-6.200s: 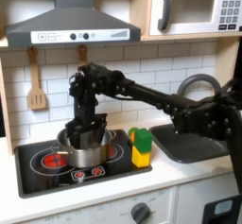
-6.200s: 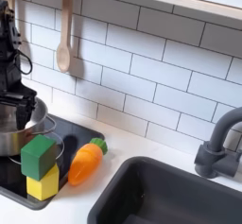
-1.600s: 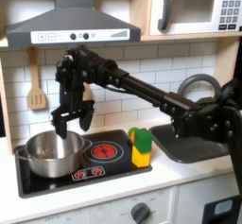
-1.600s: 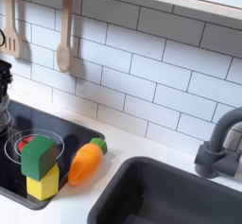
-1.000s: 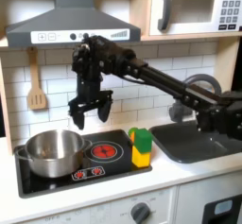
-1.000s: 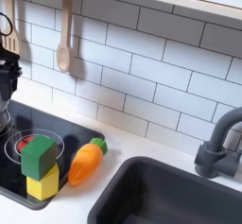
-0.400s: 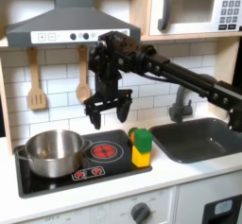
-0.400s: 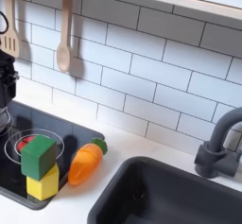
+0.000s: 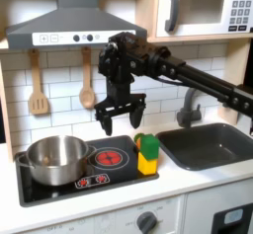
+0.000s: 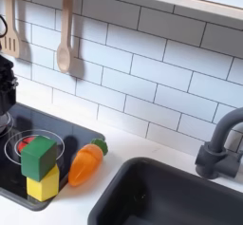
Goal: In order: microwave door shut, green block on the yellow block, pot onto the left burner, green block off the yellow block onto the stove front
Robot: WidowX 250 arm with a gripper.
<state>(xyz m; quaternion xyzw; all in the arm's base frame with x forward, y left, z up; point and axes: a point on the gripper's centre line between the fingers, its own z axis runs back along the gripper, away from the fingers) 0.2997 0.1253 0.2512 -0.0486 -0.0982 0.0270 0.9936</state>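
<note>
green block: sitting right on top of the yellow block, flush on it, so the stack step looks done. In the second exterior view the pair sits at the cooktop's near corner, green block over yellow block.

pot: on the burner at 9 o'clock of the cooktop in the first exterior view, something small and brownish visible inside. Looks like it's parked there so the other burner and the front strip are free.

gripper: hanging above the stove, at about 10 o'clock from the stack and well above it. Fingers spread wide, nothing between them. My guess is it's open like that to drop over the green block next.

stove front: bare strip with the red dials, at about 8 o'clock from the stack. That's where the green block should end up, so only the last move seems left.

microwave door: up at 1 o'clock, lying flat with the cabinet face, so it reads as shut.

carrot: lying just beside the blocks at their 3 o'clock in the second exterior view, close enough to get bumped if the approach is sloppy.
</note>
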